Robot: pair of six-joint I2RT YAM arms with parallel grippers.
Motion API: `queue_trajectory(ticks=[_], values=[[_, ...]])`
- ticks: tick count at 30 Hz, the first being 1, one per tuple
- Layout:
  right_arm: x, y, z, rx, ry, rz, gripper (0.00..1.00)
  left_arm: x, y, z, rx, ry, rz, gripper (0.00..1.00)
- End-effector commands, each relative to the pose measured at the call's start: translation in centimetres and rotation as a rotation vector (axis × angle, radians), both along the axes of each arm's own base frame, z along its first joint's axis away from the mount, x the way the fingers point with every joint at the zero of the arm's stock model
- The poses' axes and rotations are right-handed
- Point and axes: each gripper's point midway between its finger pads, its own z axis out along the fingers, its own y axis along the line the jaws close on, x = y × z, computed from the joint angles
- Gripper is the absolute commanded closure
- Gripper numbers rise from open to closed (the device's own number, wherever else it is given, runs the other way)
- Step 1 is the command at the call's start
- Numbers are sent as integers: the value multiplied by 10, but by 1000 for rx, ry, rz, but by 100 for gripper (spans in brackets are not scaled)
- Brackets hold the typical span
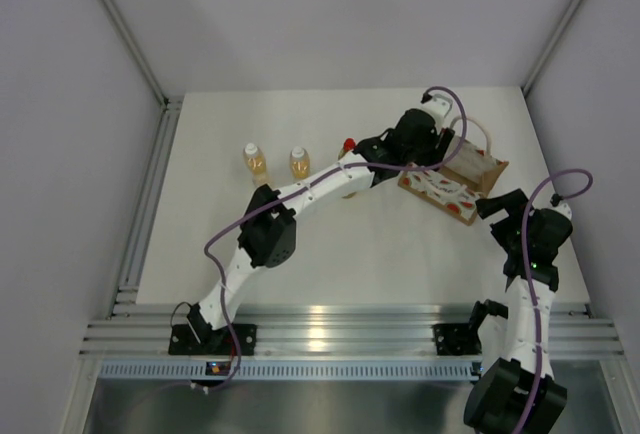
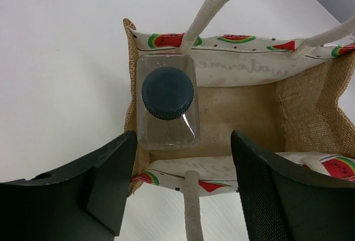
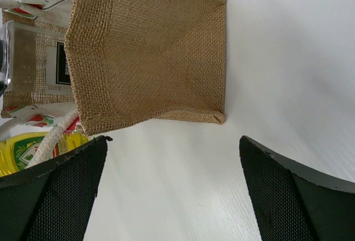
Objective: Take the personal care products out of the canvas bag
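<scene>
The canvas bag [image 1: 458,182] stands at the back right of the table, its mouth facing my left wrist camera. A clear squarish bottle with a dark cap [image 2: 167,94] stands inside at the left end of the bag [image 2: 310,102]. My left gripper [image 2: 183,191] hovers open above the bag's near wall, one cream handle [image 2: 191,207] between its fingers, touching nothing. Two amber bottles [image 1: 254,162] [image 1: 299,162] stand on the table to the left. The yellow bottle's red cap [image 1: 348,144] peeks from under the left arm. My right gripper [image 3: 172,196] is open over bare table beside the bag's burlap end [image 3: 150,58].
The right wrist view also shows the yellow bottle [image 3: 22,149] standing beyond the bag and the clear bottle [image 3: 33,66] at the left edge. The left arm [image 1: 300,189] stretches diagonally across the table. Grey walls enclose the table, with an aluminium rail [image 1: 350,334] along the near edge.
</scene>
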Motion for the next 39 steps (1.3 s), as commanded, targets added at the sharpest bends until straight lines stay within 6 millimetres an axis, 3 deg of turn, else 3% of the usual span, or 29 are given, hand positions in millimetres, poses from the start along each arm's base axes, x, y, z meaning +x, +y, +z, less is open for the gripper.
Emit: queue_trajectory(ticks=[1,7,14,21,27,30,33,39], values=[[1,-7,8,-30,-18,-16,0,11,-1,8,-10,-31,39,27],[1,-7,8,-24,-16,-16,1,17,3,-11,14,-5,54,26],[1,-7,8,-26,-15,-15,0,20,-7,-12,-17,8,23,26],[1,-5,6,-20,-14,-9,0,36,-7,-9,5,-53,68,25],[1,-4,7,-18,-15,-3,1,44,-4,-36,84,-77,78,26],[1,-5,7,-18,-15,-3,0,45,-4,-48,101,-70,75,37],[1,-5,6,-18,-13,-5,1,43,-8,-50,97,-69,65,58],[1,-5,6,-18,-12,-4,1,40,-17,-26,65,-119,72,100]])
